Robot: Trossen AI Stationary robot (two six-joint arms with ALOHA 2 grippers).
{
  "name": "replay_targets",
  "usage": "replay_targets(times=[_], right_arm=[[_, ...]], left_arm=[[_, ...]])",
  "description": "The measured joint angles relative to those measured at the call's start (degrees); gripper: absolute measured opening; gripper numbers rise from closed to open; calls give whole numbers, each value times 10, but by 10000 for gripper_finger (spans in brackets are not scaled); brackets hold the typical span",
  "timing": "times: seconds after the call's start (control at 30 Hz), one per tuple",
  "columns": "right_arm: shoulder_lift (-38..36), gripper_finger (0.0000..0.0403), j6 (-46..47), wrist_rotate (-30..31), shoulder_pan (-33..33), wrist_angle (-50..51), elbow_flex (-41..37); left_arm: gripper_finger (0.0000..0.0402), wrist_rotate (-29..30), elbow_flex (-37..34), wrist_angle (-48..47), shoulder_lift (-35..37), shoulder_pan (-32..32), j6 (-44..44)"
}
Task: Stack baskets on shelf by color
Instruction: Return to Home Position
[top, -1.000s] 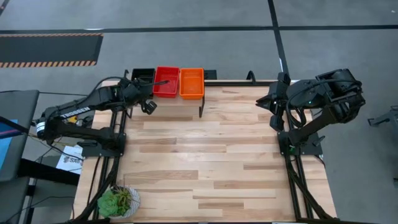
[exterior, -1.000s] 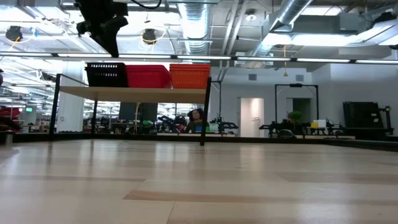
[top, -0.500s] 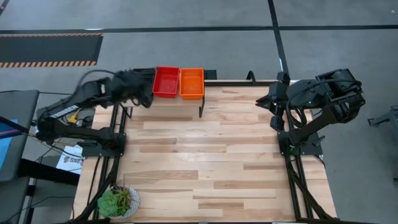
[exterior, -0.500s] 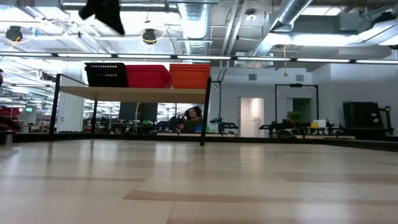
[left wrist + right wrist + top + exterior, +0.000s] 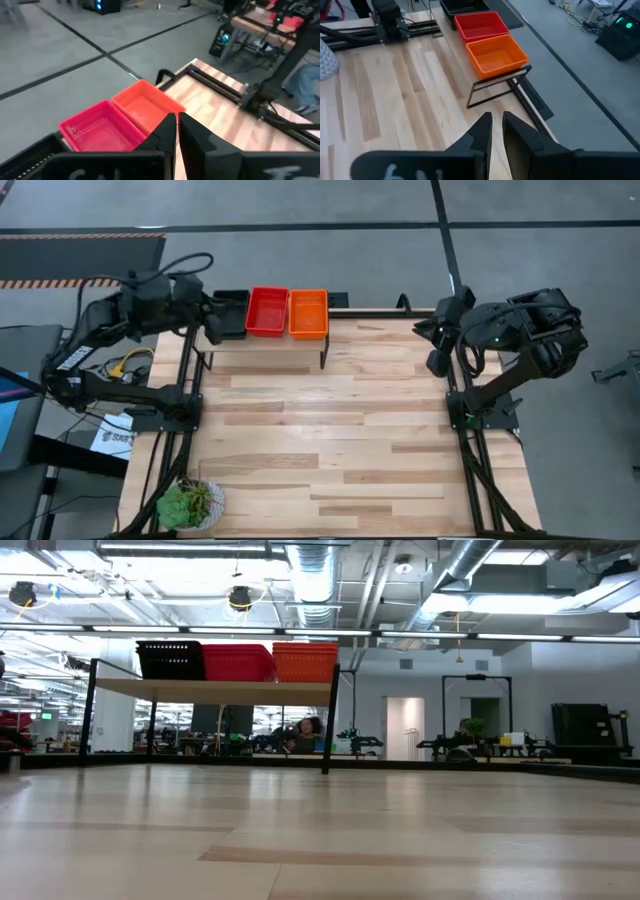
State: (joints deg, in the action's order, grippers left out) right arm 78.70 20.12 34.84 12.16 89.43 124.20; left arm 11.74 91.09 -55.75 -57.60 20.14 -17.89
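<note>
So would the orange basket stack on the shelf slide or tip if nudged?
Probably slides: the orange stack sits low and wide on the flat shelf. Likely light, given its mesh walls. The red stack beside it probably blocks that side.

Black baskets [image 5: 234, 312] partly behind the left hand [image 5: 212, 332]; stack heights indiscernible from above.

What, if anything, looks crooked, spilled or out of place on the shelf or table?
Nothing stands out. The black baskets, red baskets and orange baskets sit side by side, square on the shelf. The potted plant stands upright at the table's front left corner. The left gripper and right gripper hold nothing.
</note>
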Motion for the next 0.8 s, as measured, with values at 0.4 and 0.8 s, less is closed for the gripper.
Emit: replay_targets(times=[0.4, 0.8], right_arm=[[0, 69, -27, -2, 0, 2, 0], [0, 69, -43, -4, 0, 2, 0]], left_arm=[[6, 169, -216, 63, 3, -36, -91], [6, 195, -402, 123, 3, -36, -186]])
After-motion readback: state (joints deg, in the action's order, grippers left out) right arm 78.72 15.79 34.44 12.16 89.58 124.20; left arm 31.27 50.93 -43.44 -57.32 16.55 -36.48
